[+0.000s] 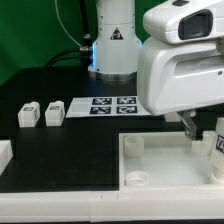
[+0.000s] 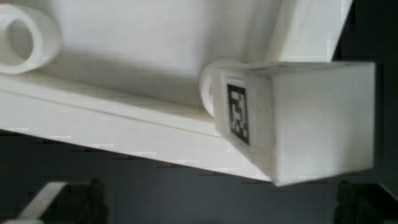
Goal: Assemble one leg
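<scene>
Leg at panel rim, in round socket — likely jam or slip if pressed misaligned. Claw open — not gripping.

Exterior wide over table — wrist close on shared leg, panel

Leg partly beyond the picture's edge

black table carries a leg just beside a second leg, the marker board (flat, near them) and the white panel.
</scene>
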